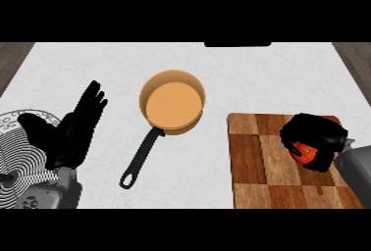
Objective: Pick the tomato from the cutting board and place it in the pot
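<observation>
White marbled counter [275, 78] fills the view from above. At its right, a wooden cutting board [264, 162] holds the red tomato [304, 153], mostly hidden under the right hand [315, 137], whose black fingers curl around it; the tomato's orientation cannot be told. An orange pot [172, 102] sits mid-counter, its black handle [141, 159] pointing toward the lower left. The left hand [76, 125] rests open at left, fingers straight, over a striped plate [18, 147].
</observation>
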